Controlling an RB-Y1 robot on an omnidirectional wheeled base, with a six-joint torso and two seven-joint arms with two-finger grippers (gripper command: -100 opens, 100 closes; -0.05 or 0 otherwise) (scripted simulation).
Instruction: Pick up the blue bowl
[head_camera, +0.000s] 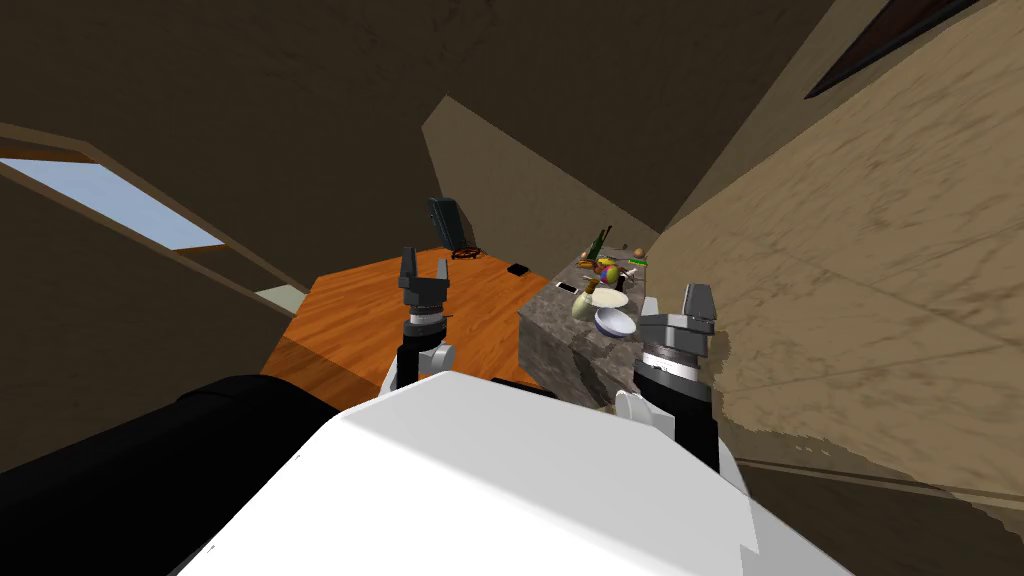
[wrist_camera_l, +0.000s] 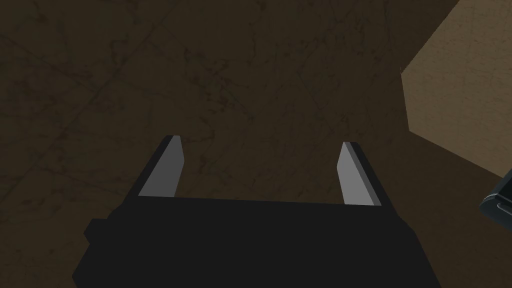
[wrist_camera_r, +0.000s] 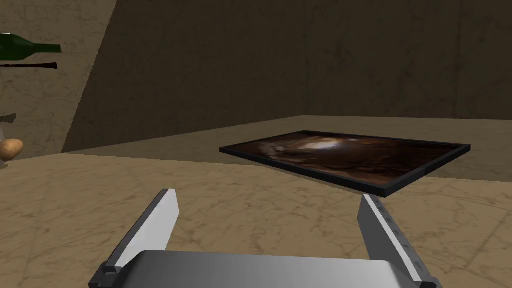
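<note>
The blue bowl (head_camera: 615, 322), white inside with a blue rim, sits at the near end of a grey stone counter (head_camera: 565, 345) in the head view. My right gripper (head_camera: 698, 300) is raised just right of the bowl, apart from it, fingers open and empty (wrist_camera_r: 267, 200). My left gripper (head_camera: 424, 265) hangs over the orange wooden tabletop well left of the counter, open with nothing between its fingers (wrist_camera_l: 260, 147).
Behind the bowl stand a pale vase (head_camera: 585, 301), a white plate (head_camera: 609, 298), a green bottle (head_camera: 599, 243) and several small colourful items. A tan wall (head_camera: 850, 270) runs close along the counter's right side. A dark box-like object stands at the wooden tabletop's far end.
</note>
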